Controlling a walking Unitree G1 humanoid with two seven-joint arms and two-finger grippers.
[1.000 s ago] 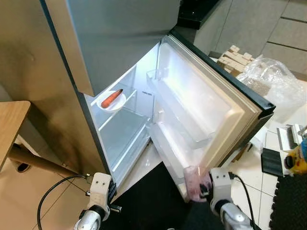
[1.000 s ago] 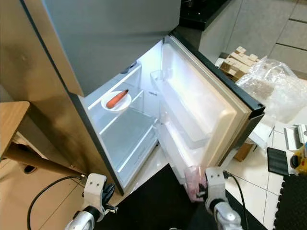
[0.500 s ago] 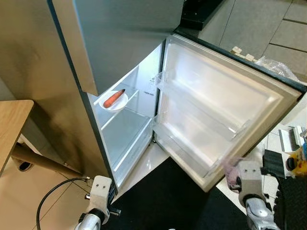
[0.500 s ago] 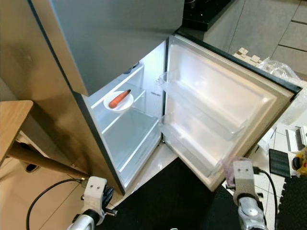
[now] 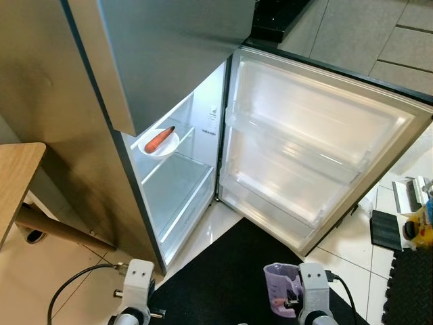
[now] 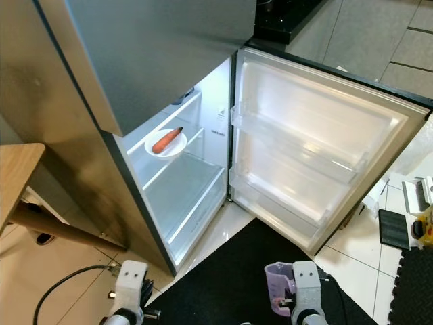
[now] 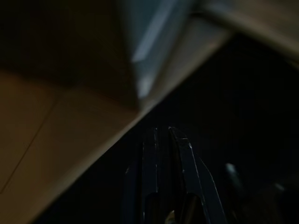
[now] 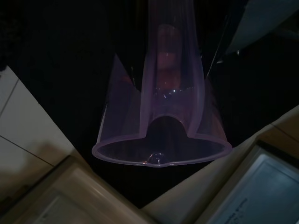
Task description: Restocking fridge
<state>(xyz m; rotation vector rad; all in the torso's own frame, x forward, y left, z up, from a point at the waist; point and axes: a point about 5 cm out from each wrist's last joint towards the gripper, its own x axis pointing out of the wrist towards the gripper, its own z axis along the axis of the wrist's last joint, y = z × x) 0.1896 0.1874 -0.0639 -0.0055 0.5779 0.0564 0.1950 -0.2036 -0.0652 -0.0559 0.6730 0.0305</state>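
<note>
Left eye view: right gripper (image 5: 292,302) clamps a purple measuring cup (image 5: 280,290), held low, well short of the open fridge door's shelves (image 5: 298,152) straight ahead. Left gripper (image 7: 163,140), fingers together and empty, hangs idle.

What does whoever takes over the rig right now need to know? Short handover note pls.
Right gripper: low in front of the robot, shut on the handle of a purple measuring cup, held over the black mat.
Left gripper: hangs idle at the robot's left, fingers together, nothing in it.
Fridge: lower door swung wide open and its racks look bare. Inside, a carrot on a white plate sits on the upper shelf; the shelf below looks bare.
Done: door open, cup in hand.
Left: put the cup in the fridge, probably on a shelf or a door rack, then close the door.
</note>
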